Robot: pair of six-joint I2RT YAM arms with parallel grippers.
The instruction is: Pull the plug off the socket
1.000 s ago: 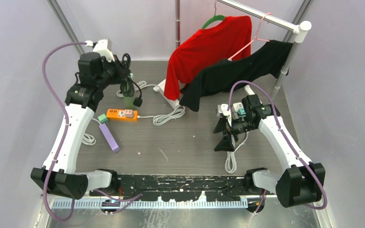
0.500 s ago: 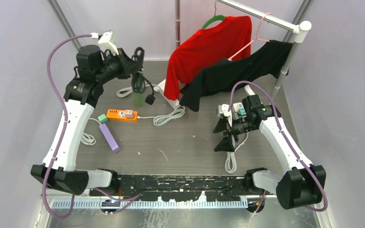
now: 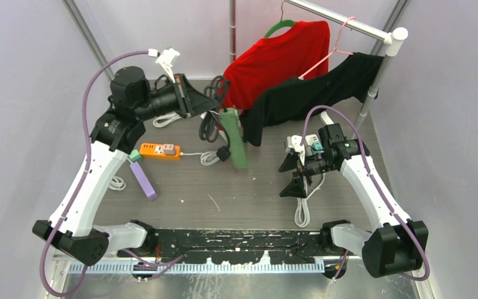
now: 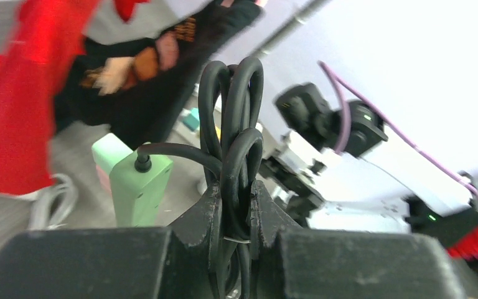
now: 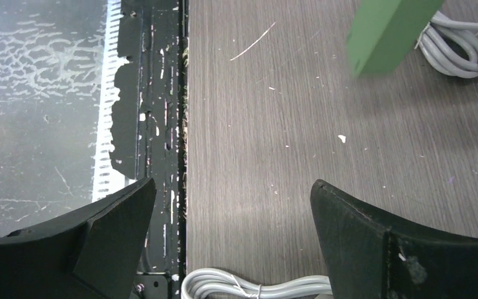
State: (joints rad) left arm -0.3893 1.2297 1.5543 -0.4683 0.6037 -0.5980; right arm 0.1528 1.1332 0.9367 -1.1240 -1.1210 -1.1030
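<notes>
My green socket strip (image 3: pixel 234 138) hangs tilted at upper centre of the top view. Its black cord (image 4: pixel 233 124), looped in a bundle, is pinched in my left gripper (image 4: pixel 233 205). A black plug (image 3: pixel 223 154) dangles just left of the strip.

The left arm (image 3: pixel 90 182) and right arm (image 3: pixel 368 182) wore white shells between black joint housings, a lilac cable (image 3: pixel 86 118) looping along each; black wedge-shaped jaws showed in the wrist views.
</notes>
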